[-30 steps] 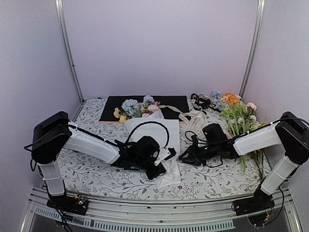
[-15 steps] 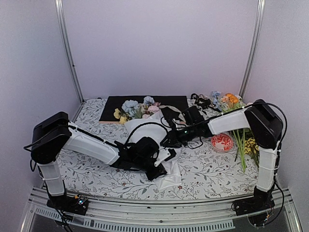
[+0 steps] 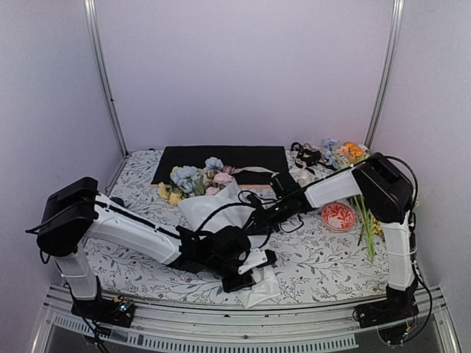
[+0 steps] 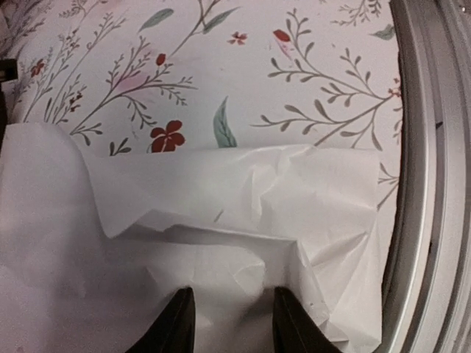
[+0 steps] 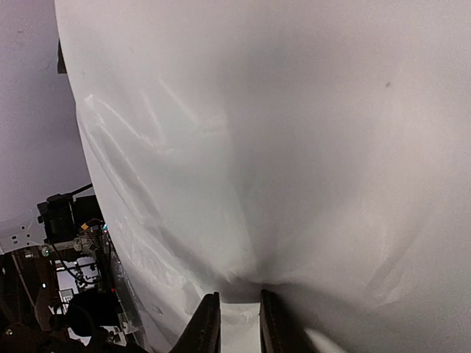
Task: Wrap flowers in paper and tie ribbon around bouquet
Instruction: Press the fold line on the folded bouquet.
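Note:
The bouquet lies slanted at mid-table: white paper (image 3: pixel 221 213) rolled round the flowers (image 3: pixel 190 178), whose blue, pink and yellow blooms show at the far wide end. My left gripper (image 3: pixel 257 266) hovers over the paper's narrow near end. In the left wrist view its gripper (image 4: pixel 234 320) is open, with crinkled paper (image 4: pixel 243 191) lying under the spread fingertips. My right gripper (image 3: pixel 259 215) is at the cone's right edge. Its wrist view shows that gripper (image 5: pixel 241 316) shut on puckered paper (image 5: pixel 280 147). A cream ribbon (image 3: pixel 254 170) lies on the black sheet.
A black sheet (image 3: pixel 221 156) lies at the back. The red-and-white disc (image 3: pixel 338 215) sits right of centre. Orange-and-yellow sprigs (image 3: pixel 355 151) and long stems (image 3: pixel 366 220) lie at the right, a black ribbon (image 3: pixel 305 156) behind. The metal table rail (image 4: pixel 423 184) runs close to the paper's near end.
My right arm swung left from near the disc onto the cone's right edge and closed. The left gripper slid toward the front rail and opened. The bouquet shifted left.

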You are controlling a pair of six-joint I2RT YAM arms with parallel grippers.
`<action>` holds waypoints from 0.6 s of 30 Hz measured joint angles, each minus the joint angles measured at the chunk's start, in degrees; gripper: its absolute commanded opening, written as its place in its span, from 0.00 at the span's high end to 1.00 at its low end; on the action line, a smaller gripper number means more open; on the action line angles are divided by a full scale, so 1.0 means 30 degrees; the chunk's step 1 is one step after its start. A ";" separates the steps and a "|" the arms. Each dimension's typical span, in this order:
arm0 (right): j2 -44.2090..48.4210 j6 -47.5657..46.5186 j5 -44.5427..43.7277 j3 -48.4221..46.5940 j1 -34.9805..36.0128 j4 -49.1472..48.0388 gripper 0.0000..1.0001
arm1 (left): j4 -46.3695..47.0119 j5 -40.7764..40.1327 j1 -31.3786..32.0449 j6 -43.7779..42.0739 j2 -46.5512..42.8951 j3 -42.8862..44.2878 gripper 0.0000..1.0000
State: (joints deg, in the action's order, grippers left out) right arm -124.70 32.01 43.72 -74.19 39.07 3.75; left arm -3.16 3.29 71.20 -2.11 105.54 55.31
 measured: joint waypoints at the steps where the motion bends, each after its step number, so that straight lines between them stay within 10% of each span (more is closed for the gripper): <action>1: -0.0015 -0.0015 -0.0051 -0.0087 0.0022 0.0066 0.79 | -0.0328 0.0029 0.0219 -0.0175 -0.0029 0.0117 0.55; 12: -0.0102 -0.0058 -0.0226 -0.0328 0.0022 0.0335 0.79 | -0.2084 0.0969 0.0576 -0.0525 -0.0561 0.0627 0.53; 18: -0.0109 -0.0058 -0.0328 -0.0328 0.0022 0.0291 0.78 | -0.2747 0.2652 0.1042 -0.0219 -0.3133 0.0692 0.80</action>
State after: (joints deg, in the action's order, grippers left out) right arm -125.03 31.83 42.74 -75.18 39.13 4.62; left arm -11.40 11.25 74.32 -2.76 96.14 57.39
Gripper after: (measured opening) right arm 0.213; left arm 0.317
